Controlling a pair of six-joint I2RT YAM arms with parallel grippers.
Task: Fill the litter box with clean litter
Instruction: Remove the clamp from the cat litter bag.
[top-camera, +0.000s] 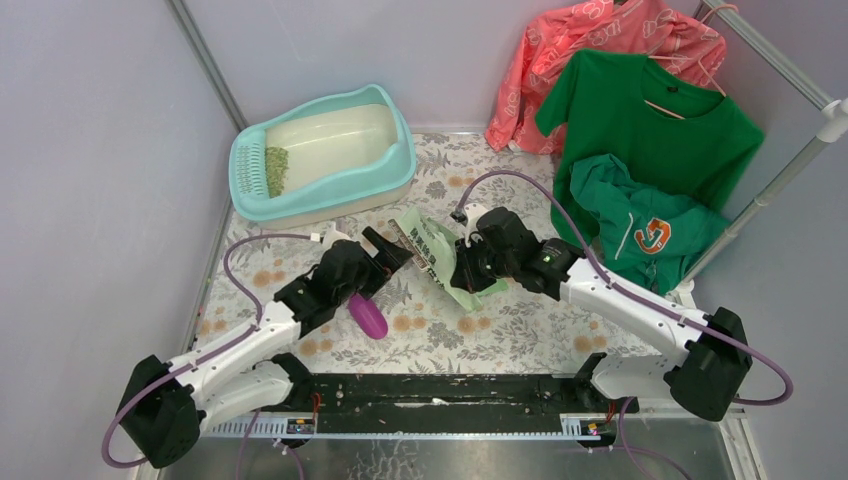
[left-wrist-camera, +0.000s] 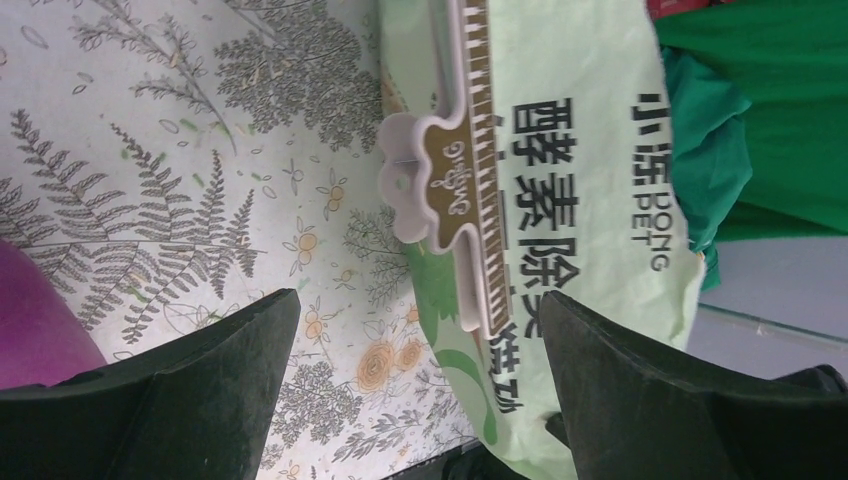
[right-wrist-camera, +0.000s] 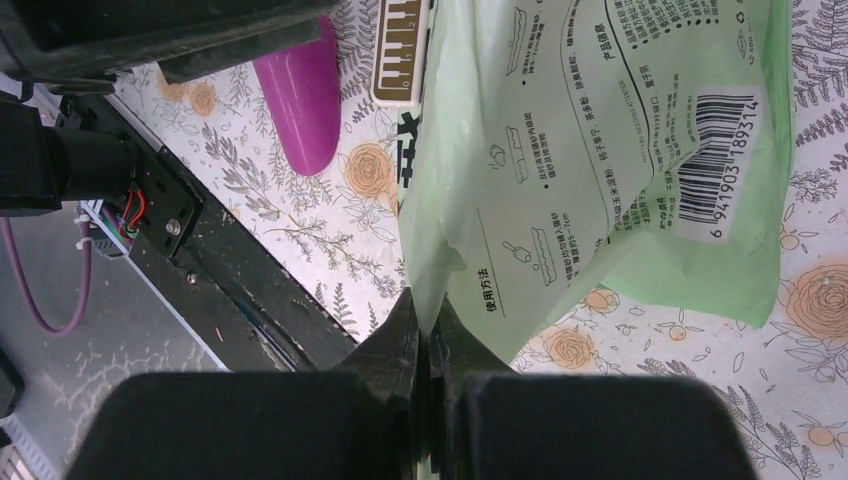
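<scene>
Right gripper (right-wrist-camera: 425, 318) has its fingers pressed together on an edge of the light green bag (right-wrist-camera: 600, 150), which is held up over the flowered tablecloth (top-camera: 500, 335) mid-table. Left gripper (left-wrist-camera: 420, 310) stands spread wide at the bag's other end. A toothed sealing clip (left-wrist-camera: 450, 180) on the bag sits just ahead of its open fingers and is not gripped. A purple scoop (top-camera: 368, 317) lies beside the left arm. Farther back on the left sits the litter box (top-camera: 400, 150), with a small patch of clean litter (top-camera: 276, 170) next to its slotted grate. A green T-shirt (top-camera: 650, 120) and a pink garment (top-camera: 600, 50) hang at the far right.
</scene>
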